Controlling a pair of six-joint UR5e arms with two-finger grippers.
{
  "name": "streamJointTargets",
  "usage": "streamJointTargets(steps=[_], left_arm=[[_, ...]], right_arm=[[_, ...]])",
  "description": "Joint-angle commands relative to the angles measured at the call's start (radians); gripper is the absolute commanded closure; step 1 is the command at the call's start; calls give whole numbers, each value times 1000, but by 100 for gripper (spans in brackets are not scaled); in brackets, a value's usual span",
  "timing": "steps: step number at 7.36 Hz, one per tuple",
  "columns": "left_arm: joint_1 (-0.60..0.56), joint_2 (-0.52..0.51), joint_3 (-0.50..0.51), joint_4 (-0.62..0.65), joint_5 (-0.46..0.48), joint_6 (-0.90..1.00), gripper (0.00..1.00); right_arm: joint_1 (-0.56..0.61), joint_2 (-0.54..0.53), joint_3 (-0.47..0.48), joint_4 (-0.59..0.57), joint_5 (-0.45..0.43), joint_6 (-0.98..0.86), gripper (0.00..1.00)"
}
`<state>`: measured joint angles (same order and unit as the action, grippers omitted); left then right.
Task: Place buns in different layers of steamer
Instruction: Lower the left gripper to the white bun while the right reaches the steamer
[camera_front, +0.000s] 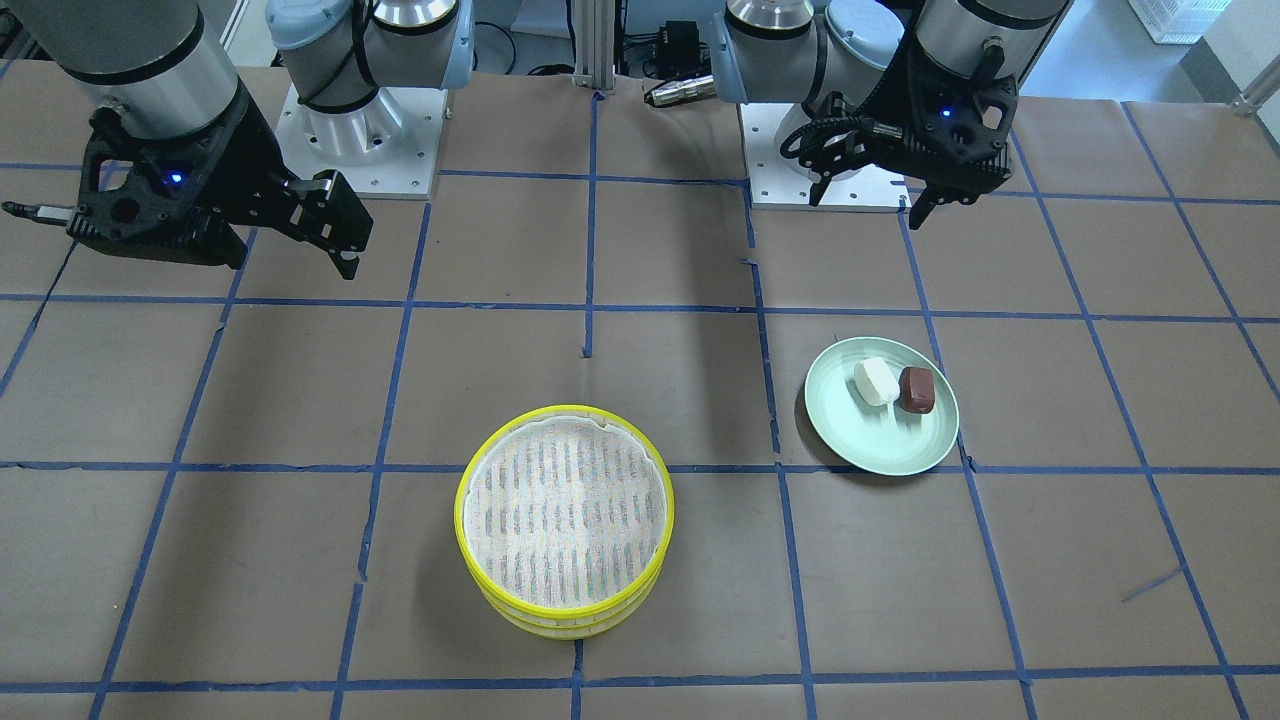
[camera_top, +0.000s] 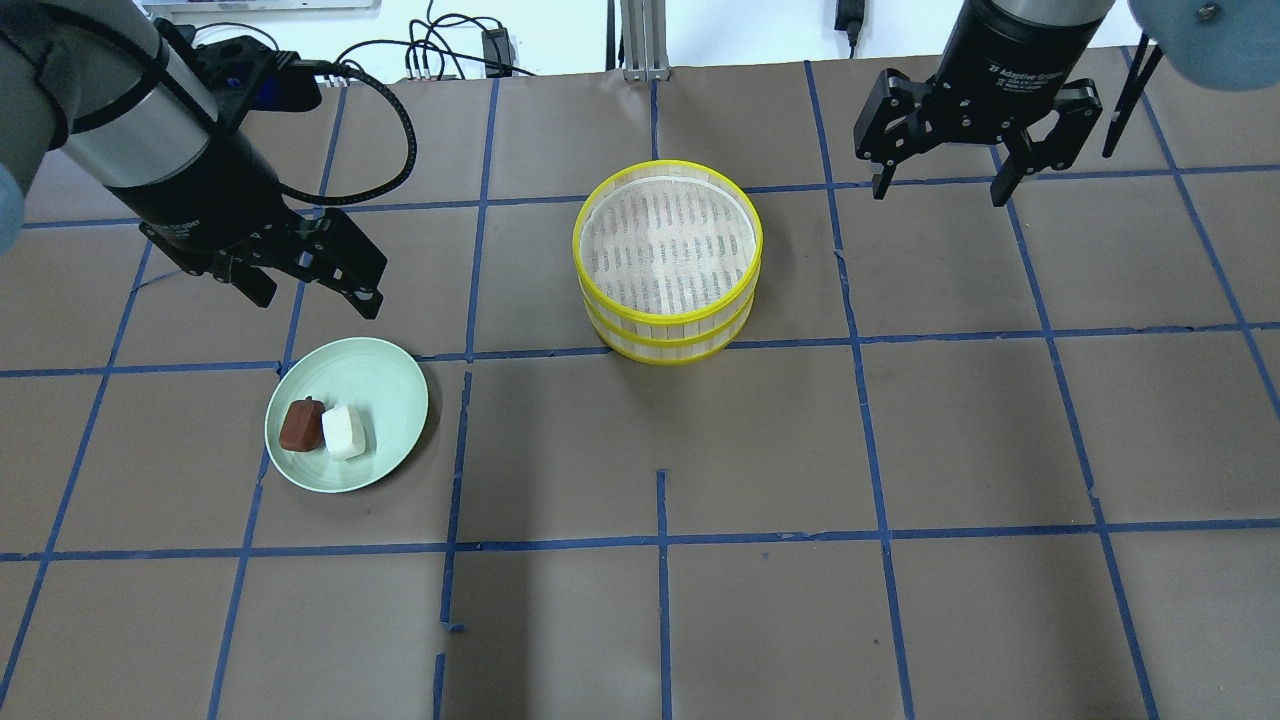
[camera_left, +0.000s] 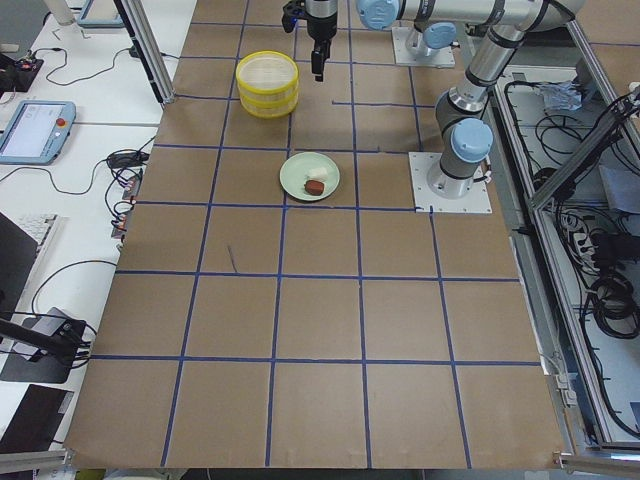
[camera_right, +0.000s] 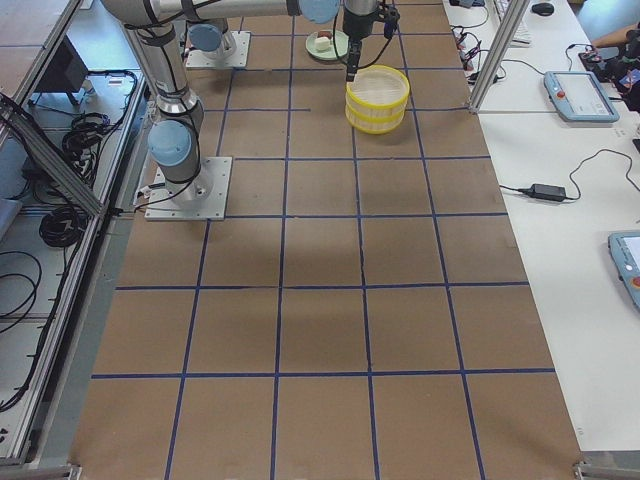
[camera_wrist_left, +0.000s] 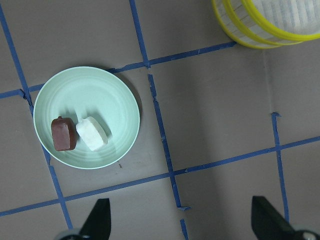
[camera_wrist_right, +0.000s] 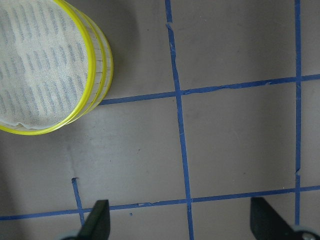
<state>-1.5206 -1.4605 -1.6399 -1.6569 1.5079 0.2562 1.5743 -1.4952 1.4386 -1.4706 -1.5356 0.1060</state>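
The white bun (camera_front: 876, 381) and the reddish-brown bun (camera_front: 916, 390) lie side by side, touching, on a pale green plate (camera_front: 880, 452). They also show in the overhead view: white bun (camera_top: 344, 432), brown bun (camera_top: 300, 425). The steamer (camera_top: 665, 328) is a two-layer stack with yellow rims, and its top layer is empty. My left gripper (camera_top: 318, 298) is open and empty, above the table just beyond the plate (camera_top: 385, 385). My right gripper (camera_top: 940, 192) is open and empty, off to the steamer's right. The left wrist view shows both buns on the plate (camera_wrist_left: 85, 90).
The table is covered in brown paper with a grid of blue tape. The steamer's wall (camera_wrist_right: 97, 55) shows at the top left of the right wrist view. Both arm bases stand on white plates at the robot's edge of the table.
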Motion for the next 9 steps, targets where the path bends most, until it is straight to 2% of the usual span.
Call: streamJointTargets(steps=[1, 2, 4, 6, 7, 8, 9], left_arm=[[5, 0, -1, -1, 3, 1, 0], [20, -15, -9, -6, 21, 23, 0], [80, -35, -90, 11, 101, 49, 0], [91, -95, -132, 112, 106, 105, 0], [111, -141, -133, 126, 106, 121, 0], [140, -174, -147, 129, 106, 121, 0], [180, -193, -194, 141, 104, 115, 0]], right_arm=[[0, -7, 3, 0, -11, -84, 0], [0, -7, 3, 1, -11, -85, 0], [1, -5, 14, -13, -12, -86, 0], [7, 35, 14, -43, -6, -68, 1], [19, 103, 16, -113, -3, -36, 2], [67, 172, 10, -231, -9, -19, 2], [90, 234, 13, -262, -8, 21, 7]])
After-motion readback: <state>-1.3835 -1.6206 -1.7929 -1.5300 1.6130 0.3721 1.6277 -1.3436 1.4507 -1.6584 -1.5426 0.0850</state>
